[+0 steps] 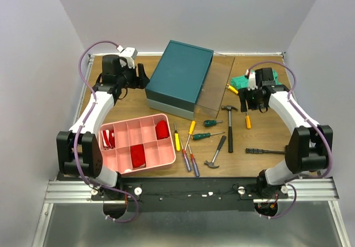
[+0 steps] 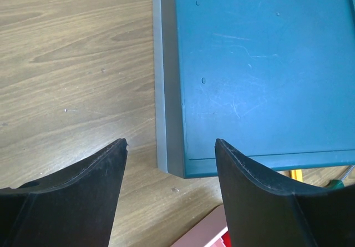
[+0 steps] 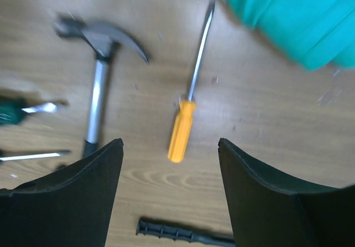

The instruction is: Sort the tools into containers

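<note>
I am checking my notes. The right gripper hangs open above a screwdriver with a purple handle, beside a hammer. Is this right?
The handle is orange, not purple. The right wrist view shows the right gripper open above the orange-handled screwdriver, beside the hammer.

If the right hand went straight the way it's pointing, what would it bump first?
Probably the orange-handled screwdriver, lying on the wooden table straight ahead of the open right hand. Depth is unclear, so it might land on bare wood beside it instead.
</note>
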Available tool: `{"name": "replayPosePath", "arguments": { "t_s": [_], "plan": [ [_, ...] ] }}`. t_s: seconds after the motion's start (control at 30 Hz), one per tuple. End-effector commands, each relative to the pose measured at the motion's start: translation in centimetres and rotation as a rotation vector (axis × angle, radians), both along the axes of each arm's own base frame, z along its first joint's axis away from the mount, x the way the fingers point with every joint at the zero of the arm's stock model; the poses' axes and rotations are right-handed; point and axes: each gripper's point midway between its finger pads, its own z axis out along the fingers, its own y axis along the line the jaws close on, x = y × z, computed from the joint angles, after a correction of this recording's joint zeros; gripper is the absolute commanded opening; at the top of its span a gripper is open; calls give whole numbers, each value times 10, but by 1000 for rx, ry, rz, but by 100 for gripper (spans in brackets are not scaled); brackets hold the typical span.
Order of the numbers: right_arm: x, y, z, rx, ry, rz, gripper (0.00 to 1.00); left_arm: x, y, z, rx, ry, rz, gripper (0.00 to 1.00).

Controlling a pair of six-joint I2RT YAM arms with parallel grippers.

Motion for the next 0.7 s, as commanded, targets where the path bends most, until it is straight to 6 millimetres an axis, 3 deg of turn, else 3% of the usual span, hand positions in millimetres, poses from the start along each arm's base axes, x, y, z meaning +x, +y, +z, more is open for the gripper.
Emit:
{"name": "replayPosePath", "arguments": {
  "t_s": [0.0, 0.3, 0.43, 0.67],
  "plan": [
    [-25, -17, -46, -63, 160, -15, 76, -9, 8, 2, 20, 15, 36, 74],
    [4, -17, -70, -62, 185, -11, 68, -19, 16, -7, 57, 25, 55, 75],
    [-7, -16, -86, -42, 259, -25, 64, -23, 19, -9, 70, 25, 59, 75],
    [-22, -10, -94, -3, 290, -2, 45, -16, 23, -12, 73, 24, 74, 75]
  ]
}}
